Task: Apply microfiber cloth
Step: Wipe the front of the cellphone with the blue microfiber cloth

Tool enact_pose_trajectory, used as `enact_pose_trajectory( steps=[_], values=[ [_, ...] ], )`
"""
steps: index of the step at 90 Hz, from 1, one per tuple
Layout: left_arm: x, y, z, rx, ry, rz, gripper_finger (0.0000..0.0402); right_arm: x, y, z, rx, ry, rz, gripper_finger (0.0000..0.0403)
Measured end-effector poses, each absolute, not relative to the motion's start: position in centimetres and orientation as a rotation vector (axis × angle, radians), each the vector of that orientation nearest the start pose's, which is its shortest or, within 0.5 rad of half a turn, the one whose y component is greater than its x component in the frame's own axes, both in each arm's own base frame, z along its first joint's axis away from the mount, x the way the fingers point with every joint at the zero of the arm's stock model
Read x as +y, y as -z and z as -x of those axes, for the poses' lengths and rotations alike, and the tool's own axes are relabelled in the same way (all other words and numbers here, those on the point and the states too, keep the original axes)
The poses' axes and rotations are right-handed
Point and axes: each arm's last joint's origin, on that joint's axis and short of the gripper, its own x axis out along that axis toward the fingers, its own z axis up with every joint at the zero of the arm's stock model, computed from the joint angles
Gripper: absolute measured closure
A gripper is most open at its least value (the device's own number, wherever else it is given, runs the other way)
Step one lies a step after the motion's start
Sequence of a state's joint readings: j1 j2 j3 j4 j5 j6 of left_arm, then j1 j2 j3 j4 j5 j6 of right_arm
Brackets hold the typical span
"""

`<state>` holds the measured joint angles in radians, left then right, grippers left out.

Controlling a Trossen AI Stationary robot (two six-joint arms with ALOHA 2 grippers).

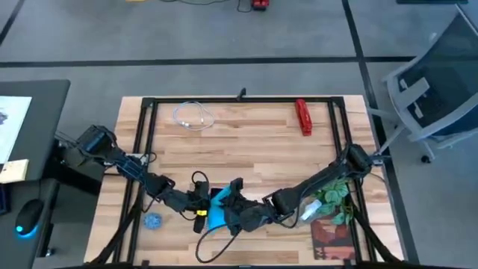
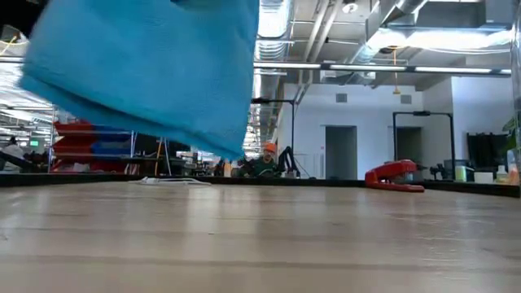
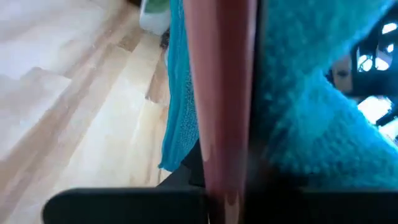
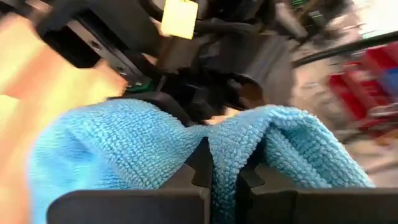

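a: where is the microfiber cloth (image 1: pixel 216 215) sitting right now?

b: it is hanging near the front edge of the table (image 1: pixel 246 142), at about six o'clock from the table's middle in the high view; both arms are meeting there; in the low view it is dangling clear above the wood, filling the upper left of that picture.

a: and the right gripper (image 4: pixel 224 163), what is it doing?

b: it is pinching the cloth; in the right wrist view its two dark fingers (image 4: pixel 198 163) are pressed together with a fold of blue fabric bulging up on either side of them.

a: the left gripper (image 1: pixel 200 203)?

b: it is reaching in from nine o'clock, right against the cloth; the left wrist view is crowded with blue fabric and a dark finger, but i cannot tell whether that one is spread or clamped.

a: anything else lying on the table?

b: a red stapler (image 1: pixel 302 116) is lying toward one o'clock, well apart from the arms; a coil of clear cable (image 1: pixel 193 116) is resting toward eleven o'clock; a small round blue disc (image 1: pixel 153 220) is sitting at about eight o'clock, near the left arm; a green plant (image 1: pixel 334 196) is standing at four o'clock under the right arm.
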<state>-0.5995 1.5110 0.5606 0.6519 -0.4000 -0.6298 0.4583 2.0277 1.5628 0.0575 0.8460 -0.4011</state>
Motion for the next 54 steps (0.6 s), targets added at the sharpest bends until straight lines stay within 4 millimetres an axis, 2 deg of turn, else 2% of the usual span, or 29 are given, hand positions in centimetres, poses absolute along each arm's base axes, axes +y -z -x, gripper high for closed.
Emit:
enact_pose_trajectory(
  steps=[18, 34, 54],
  values=[
    [-15.3, -17.5, -24.2, 0.324, 0.126, 0.472, 0.0398, 18.6, -26.3, -42.6, 0.322, 0.414, 0.695, 0.0403],
    [-15.3, -17.1, -24.1, 0.353, 0.13, 0.456, 0.0398, 18.6, -25.4, -42.1, 0.401, 0.352, 0.606, 0.0403],
    [-15.2, -17.0, -24.1, 0.357, 0.125, 0.439, 0.0398, 19.8, -23.7, -40.6, 0.528, 0.285, 0.509, 0.0403]
  ],
)
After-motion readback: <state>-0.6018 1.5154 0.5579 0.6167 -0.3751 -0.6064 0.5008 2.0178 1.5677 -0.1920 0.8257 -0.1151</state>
